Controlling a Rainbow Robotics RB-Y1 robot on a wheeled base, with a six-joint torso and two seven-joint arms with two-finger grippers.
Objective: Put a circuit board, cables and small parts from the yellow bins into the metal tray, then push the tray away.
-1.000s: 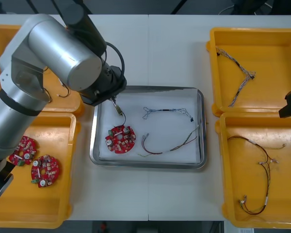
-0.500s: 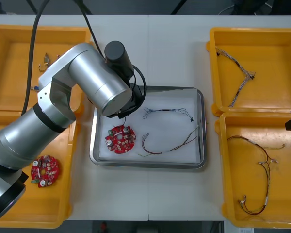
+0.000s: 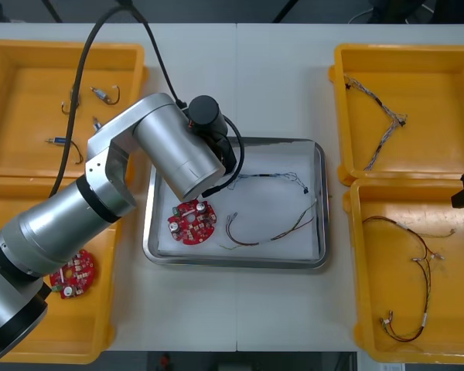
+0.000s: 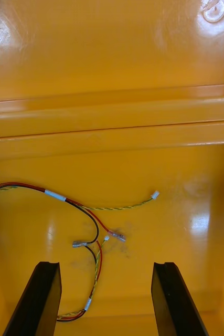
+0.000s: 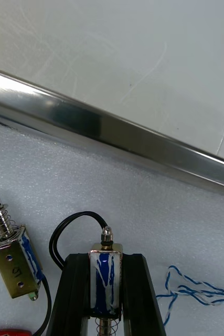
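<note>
Left jaws: clamped on a small metal part [image 5: 105, 273], just inside the metal tray [image 5: 117, 132] rim.
Handling: likely rigid, light, slick; flat sides grip best.
Right jaws: apart, empty, over a yellow bin [image 4: 112, 63].

Bright light, glare on metal tray [image 5: 117, 131]
</note>
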